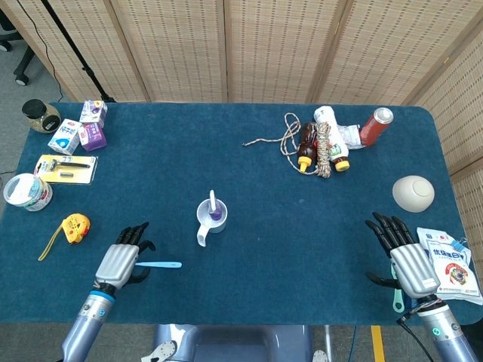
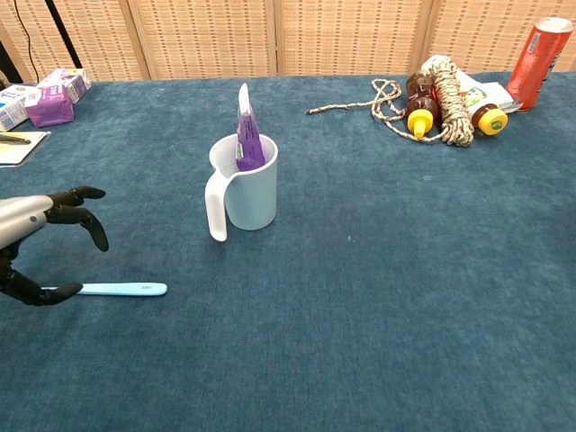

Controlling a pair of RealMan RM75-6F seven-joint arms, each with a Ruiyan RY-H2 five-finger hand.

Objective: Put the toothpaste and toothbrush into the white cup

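Note:
The white cup [image 1: 209, 219] [image 2: 249, 187] stands mid-table with its handle toward me, and the purple toothpaste tube [image 1: 215, 209] [image 2: 245, 133] stands upright inside it. A light blue toothbrush [image 1: 161, 265] [image 2: 121, 289] lies flat on the cloth, front-left of the cup. My left hand [image 1: 122, 262] [image 2: 36, 236] hovers over the brush's head end, fingers spread and curved, thumb below the handle; it holds nothing and hides the bristle end. My right hand [image 1: 404, 260] hovers open near the front right edge, far from the cup.
Small boxes [image 1: 79, 132], a razor card [image 1: 66, 167], a tub [image 1: 26, 191] and a yellow tape measure [image 1: 75, 225] sit at the left. Bottles wound in rope [image 1: 321, 147] [image 2: 441, 103] and a red bottle [image 1: 375, 125] lie at the back right. A white bowl [image 1: 413, 192] and packets [image 1: 449, 264] are at the right.

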